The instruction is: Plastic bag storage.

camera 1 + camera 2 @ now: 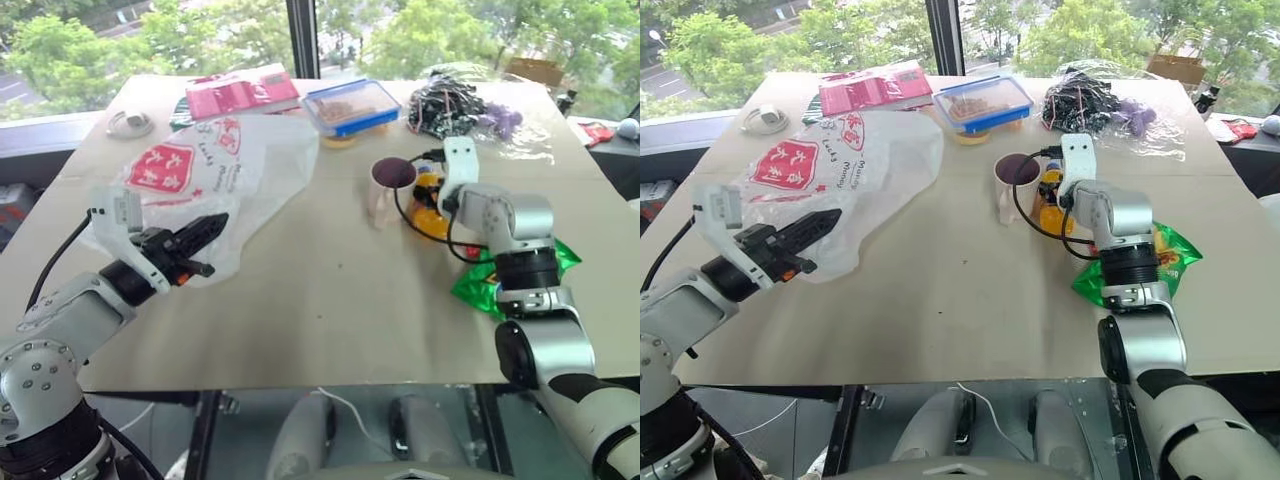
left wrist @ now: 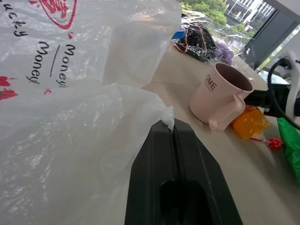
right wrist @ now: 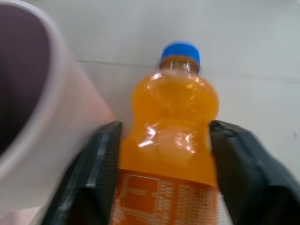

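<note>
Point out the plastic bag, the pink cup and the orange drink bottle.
plastic bag (image 1: 165, 168), left eye view, red printed panel.
pink cup (image 2: 213, 96), left wrist view, outer side wall.
orange drink bottle (image 3: 174, 133), right wrist view, middle of body.

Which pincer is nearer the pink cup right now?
Right. The right pincer straddles the orange drink bottle right beside the pink cup; the left pincer pinches the plastic bag across the table.
</note>
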Action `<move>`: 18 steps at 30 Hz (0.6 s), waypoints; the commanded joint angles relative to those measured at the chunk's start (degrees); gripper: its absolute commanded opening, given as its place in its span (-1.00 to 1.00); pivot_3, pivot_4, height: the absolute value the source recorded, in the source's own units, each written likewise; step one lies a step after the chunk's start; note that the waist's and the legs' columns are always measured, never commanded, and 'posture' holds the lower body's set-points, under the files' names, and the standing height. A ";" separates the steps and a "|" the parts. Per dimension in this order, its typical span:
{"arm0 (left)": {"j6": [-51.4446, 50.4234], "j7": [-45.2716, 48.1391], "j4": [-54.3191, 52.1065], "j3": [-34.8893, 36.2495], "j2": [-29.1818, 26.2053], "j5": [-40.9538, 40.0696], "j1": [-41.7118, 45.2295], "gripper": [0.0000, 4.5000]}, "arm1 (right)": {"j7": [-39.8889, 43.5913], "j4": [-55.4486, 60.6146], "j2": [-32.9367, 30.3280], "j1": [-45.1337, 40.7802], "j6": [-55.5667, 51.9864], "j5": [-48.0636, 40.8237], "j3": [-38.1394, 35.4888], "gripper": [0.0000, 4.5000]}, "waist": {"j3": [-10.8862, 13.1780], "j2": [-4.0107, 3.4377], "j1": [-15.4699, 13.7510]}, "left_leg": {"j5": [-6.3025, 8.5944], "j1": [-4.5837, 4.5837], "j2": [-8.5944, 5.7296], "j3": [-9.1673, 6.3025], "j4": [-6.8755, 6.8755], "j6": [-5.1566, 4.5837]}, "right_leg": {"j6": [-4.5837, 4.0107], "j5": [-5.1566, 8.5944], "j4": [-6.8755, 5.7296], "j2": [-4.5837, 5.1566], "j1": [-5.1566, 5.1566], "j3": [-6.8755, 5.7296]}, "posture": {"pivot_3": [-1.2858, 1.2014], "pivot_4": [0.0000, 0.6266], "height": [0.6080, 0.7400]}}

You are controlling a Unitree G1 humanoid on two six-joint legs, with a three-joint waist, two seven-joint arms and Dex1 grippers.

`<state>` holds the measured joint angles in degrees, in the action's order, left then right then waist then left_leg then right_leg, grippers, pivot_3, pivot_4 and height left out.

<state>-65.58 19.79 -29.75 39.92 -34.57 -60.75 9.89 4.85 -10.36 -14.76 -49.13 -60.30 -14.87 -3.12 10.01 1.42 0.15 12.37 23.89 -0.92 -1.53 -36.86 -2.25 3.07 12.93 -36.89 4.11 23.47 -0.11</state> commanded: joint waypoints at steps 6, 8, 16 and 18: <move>3.27 -0.84 0.46 0.89 -2.93 -4.98 -0.82 -1.00 | 4.97 27.91 -8.52 8.91 -14.50 -6.53 -5.56 0.05 | 0.11 -0.19 -0.21 | 0.00 0.28 0.01 0.07 0.02 0.00 | 0.01 -0.01 0.04 0.01 0.26 0.04 | 0.03 -0.52 1.00; 3.80 -0.72 0.92 -0.32 -3.41 -5.08 -0.74 -1.00 | 6.74 26.52 -9.51 9.61 -12.92 -6.04 -2.18 0.05 | 0.11 -0.19 0.47 | 0.00 0.20 0.10 0.07 0.06 0.00 | -0.02 0.01 0.04 -0.06 0.23 0.02 | 0.03 -0.52 1.00; 5.86 -0.94 2.11 -2.11 -5.09 -5.25 -0.54 -1.00 | 0.60 7.81 -2.96 1.69 -6.59 -2.26 -7.17 0.97 | 0.13 -0.21 0.74 | -0.01 -0.04 0.13 0.27 0.07 -0.02 | -0.21 0.12 -0.03 -0.12 0.09 0.19 | 0.03 -0.52 1.00; 6.29 -1.25 1.78 -2.18 -5.19 -5.52 -0.98 -1.00 | -0.70 2.80 -2.87 -0.68 -5.42 -1.25 -8.10 0.97 | 0.13 -0.21 0.48 | -0.01 -0.02 0.10 0.27 0.08 -0.02 | -0.06 0.03 -0.01 -0.11 0.09 0.19 | 0.03 -0.52 1.00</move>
<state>-60.80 18.73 -26.94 37.33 -38.82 -65.33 9.09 5.61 -4.57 -17.47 -48.21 -67.27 -17.29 -9.13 10.15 1.20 0.64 12.35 23.92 -0.85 -1.29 -36.77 -2.26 3.05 12.94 -36.87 4.01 23.58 0.06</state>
